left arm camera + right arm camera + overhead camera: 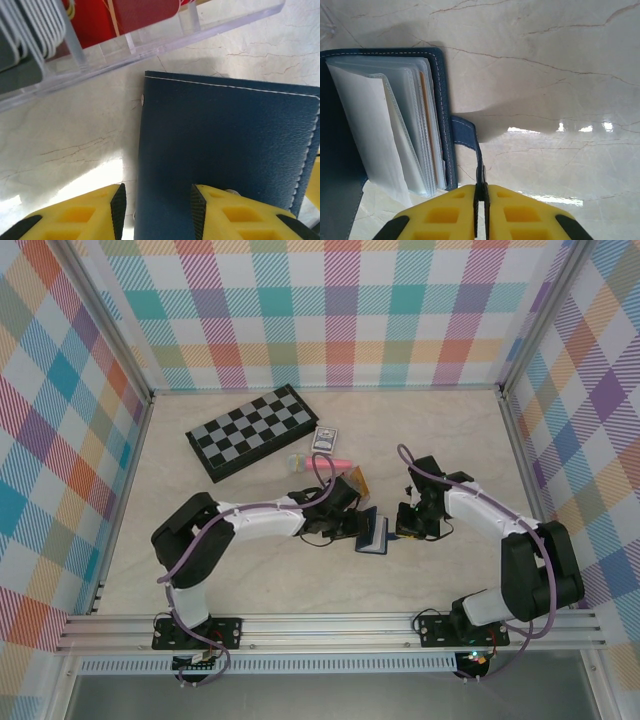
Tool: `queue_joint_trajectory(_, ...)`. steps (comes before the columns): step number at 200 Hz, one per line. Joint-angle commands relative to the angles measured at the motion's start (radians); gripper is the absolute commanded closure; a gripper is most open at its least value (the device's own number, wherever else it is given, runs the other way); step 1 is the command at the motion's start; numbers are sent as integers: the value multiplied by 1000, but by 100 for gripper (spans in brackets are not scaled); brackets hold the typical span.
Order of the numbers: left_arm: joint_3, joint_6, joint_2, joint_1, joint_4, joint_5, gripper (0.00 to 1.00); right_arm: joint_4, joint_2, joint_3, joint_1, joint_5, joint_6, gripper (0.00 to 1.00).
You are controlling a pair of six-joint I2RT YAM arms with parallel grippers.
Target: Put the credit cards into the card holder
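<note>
Holding the card holder [373, 536] spread between the arms looks like the step in hand: the right gripper [481, 192] is clenched on its snap tab [465, 132], while the left gripper [156, 200] stands parted astride the navy cover's edge, grasping nothing. Draw the tab outward, low and gently, so the clear sleeves [405, 140] fan without the holder sliding. The red credit cards [145, 12] wait in the clear box [210, 27] just beside it.

Grained navy leather card holder [225, 140], clear plastic sleeves [370, 130], glossy tabletop [560, 75].
</note>
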Motion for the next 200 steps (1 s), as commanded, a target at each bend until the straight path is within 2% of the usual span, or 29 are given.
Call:
queue_joint_trajectory(1, 30, 17, 25, 4, -18, 21, 60, -18, -1, 12, -6, -16, -15, 89)
queue_joint_trajectory(54, 62, 48, 77, 3, -38, 36, 58, -2, -14, 15, -9, -6, -14, 96)
queue_joint_trajectory(97, 68, 61, 118, 0, -29, 67, 57, 24, -28, 24, -20, -110, -32, 97)
queue_joint_trajectory(128, 86, 76, 141, -11, -47, 64, 57, 29, -18, 39, -21, -137, -38, 98)
queue_joint_trajectory(200, 101, 70, 160, -25, -44, 72, 59, 78, 64, 70, -22, -250, -41, 100)
